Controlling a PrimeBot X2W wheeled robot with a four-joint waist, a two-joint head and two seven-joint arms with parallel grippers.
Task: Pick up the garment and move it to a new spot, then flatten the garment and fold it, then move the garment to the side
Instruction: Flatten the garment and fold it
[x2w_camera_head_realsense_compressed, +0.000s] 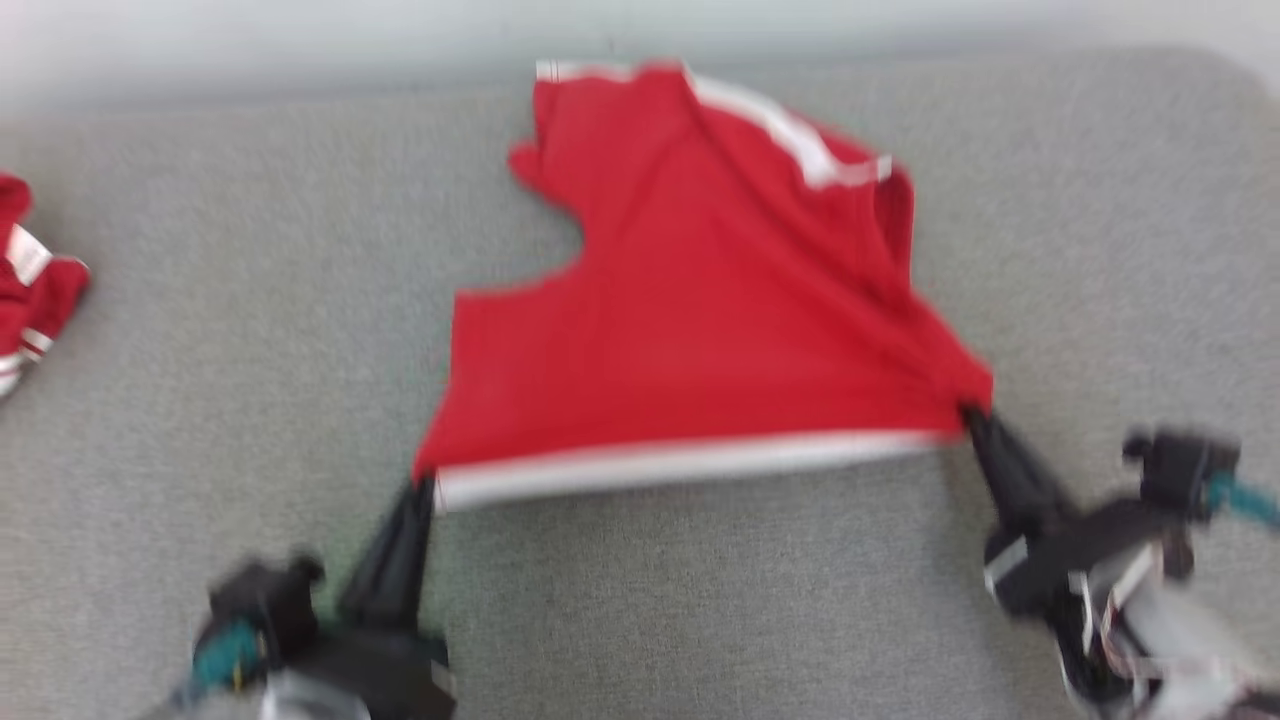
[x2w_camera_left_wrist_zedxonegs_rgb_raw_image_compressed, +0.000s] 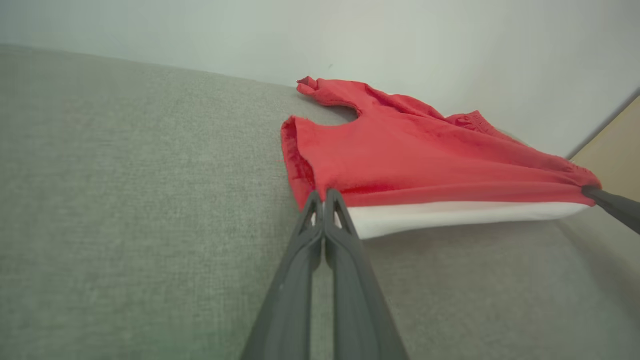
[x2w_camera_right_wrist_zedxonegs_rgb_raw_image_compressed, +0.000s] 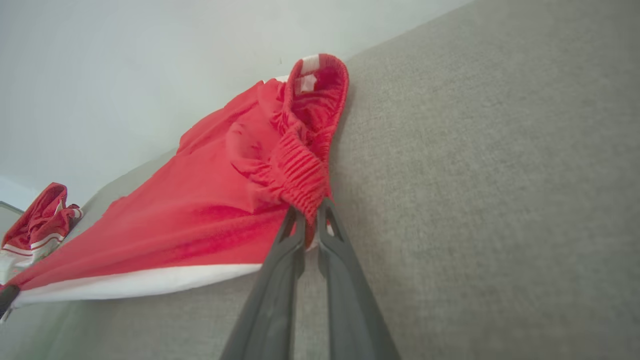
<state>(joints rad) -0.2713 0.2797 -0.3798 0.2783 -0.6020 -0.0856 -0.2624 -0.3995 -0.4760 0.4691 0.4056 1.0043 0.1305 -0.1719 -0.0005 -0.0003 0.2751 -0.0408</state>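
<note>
My shorts (x2w_camera_head_realsense_compressed: 700, 330) lie on the cushion (x2w_camera_head_realsense_compressed: 200, 400), stretched between left gripper (x2w_camera_head_realsense_compressed: 425, 490) and right gripper (x2w_camera_head_realsense_compressed: 970, 412); the garment (x2w_camera_head_realsense_compressed: 35, 290) sits well left of the left gripper.

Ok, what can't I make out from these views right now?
Head view: everything is motion-blurred; the striped-trim garment is cut by the left edge.
Right wrist view: that garment is small and crumpled at the left edge; any print is lost in folds.
The held red garment: its underside faces down, out of sight.
At the left gripper and right gripper, bunched cloth hides how deep each pinch goes.
</note>
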